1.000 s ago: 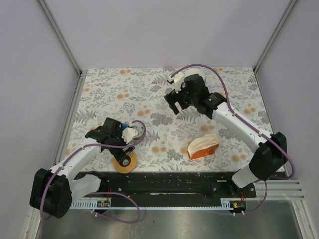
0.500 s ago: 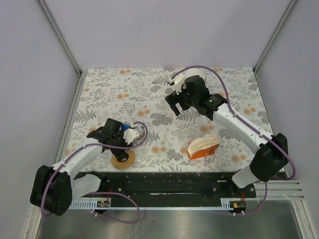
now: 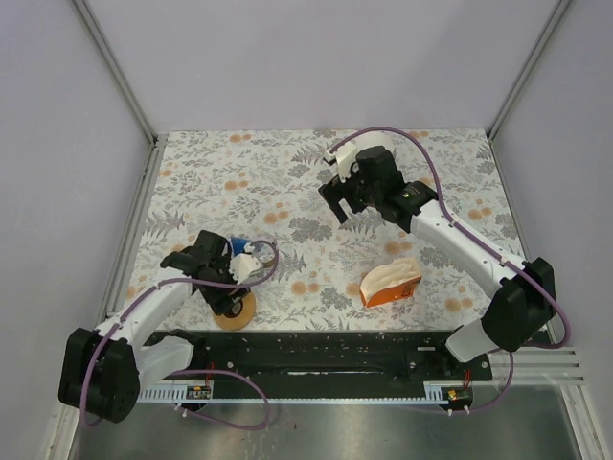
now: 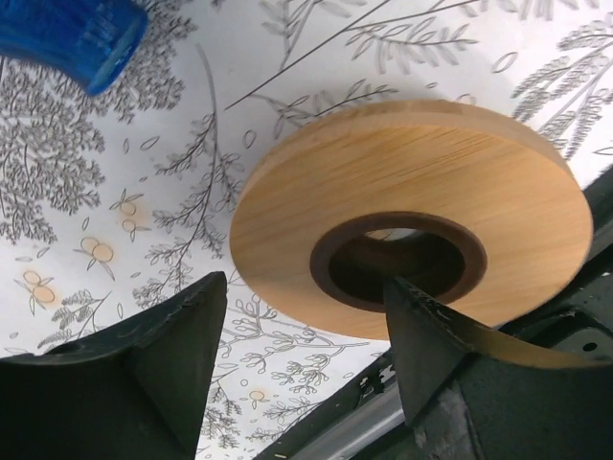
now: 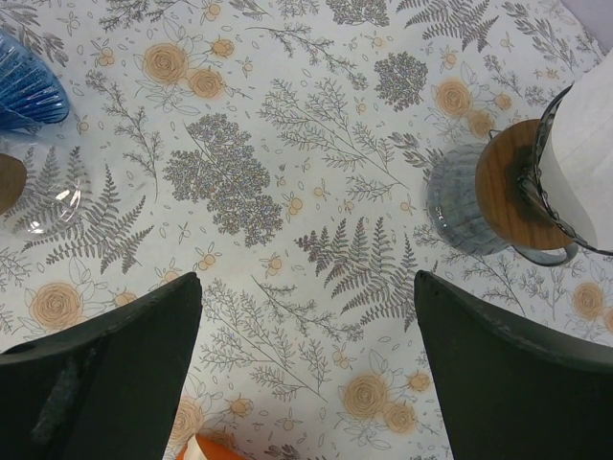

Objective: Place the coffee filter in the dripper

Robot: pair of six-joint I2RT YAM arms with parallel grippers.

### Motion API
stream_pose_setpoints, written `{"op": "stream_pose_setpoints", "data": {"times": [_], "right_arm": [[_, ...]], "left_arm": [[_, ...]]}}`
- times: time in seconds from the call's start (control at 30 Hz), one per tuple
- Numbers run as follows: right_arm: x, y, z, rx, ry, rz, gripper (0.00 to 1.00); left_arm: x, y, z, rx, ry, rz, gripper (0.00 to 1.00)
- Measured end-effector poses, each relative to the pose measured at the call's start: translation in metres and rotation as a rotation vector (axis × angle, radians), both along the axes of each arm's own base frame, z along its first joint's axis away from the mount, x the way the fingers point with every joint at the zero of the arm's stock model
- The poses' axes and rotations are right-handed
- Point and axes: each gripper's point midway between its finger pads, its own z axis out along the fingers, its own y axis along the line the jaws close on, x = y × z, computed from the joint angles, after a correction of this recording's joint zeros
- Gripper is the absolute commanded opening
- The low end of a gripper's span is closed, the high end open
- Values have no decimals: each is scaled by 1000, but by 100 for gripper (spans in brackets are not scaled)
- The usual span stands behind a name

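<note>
A round wooden ring (image 3: 236, 312) with a dark hole lies near the front left of the floral mat. My left gripper (image 3: 223, 293) hangs over it, jaws open. In the left wrist view the ring (image 4: 316, 192) fills the space ahead of the left gripper (image 4: 305, 287), and the right fingertip (image 4: 421, 326) overlaps its rim. A blue ribbed dripper (image 4: 67, 34) sits just beyond it, mostly hidden under the arm in the top view (image 3: 238, 245). An orange pack of white filters (image 3: 391, 285) lies at mid right. My right gripper (image 3: 335, 204) is open and empty above the mat.
In the right wrist view the right gripper (image 5: 306, 278) looks down on bare mat. A glass piece with a wooden collar and a white shape (image 5: 522, 187) stands at the right edge, and the blue dripper (image 5: 24, 86) at the left. A black rail (image 3: 316, 355) runs along the front.
My left gripper has shifted left and settled lower over the wooden ring, which has shifted slightly left too. The right arm has hardly moved.
</note>
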Motion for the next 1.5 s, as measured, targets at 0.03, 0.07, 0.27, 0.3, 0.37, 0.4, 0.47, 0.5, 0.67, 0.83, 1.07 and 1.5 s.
{"op": "stream_pose_setpoints", "data": {"times": [0.03, 0.07, 0.27, 0.3, 0.37, 0.4, 0.47, 0.5, 0.67, 0.83, 1.07, 1.5], "right_arm": [[0, 0, 0, -1, 0, 0, 99], [0, 0, 0, -1, 0, 0, 99], [-2, -2, -2, -5, 1, 2, 99], [-2, -2, -2, -5, 1, 3, 99], [-2, -1, -2, -4, 1, 6, 100], [-2, -1, -2, -5, 2, 6, 99], [-2, -1, -2, -6, 1, 8, 99], [-2, -1, -2, -6, 1, 8, 99], [-2, -1, -2, -8, 1, 8, 99], [-2, -2, -2, -10, 0, 10, 100], [-2, -2, -2, -12, -2, 12, 99], [-2, -2, -3, -21, -6, 18, 99]], "left_arm": [[1, 3, -1, 4, 4, 18, 73], [1, 6, -2, 6, 9, 36, 74], [7, 9, -9, 5, 53, 97, 75], [7, 9, -12, 6, 63, 102, 75], [8, 7, -14, 2, 75, 108, 75], [8, 7, -14, 0, 76, 111, 73], [8, 6, -15, -5, 79, 110, 67], [8, 5, -15, -8, 80, 111, 62], [8, 0, -14, -32, 85, 100, 25], [10, 0, -11, -37, 73, 95, 5], [5, 8, -2, 0, 66, 102, 0], [11, 28, 49, 80, -4, 73, 0]]}}
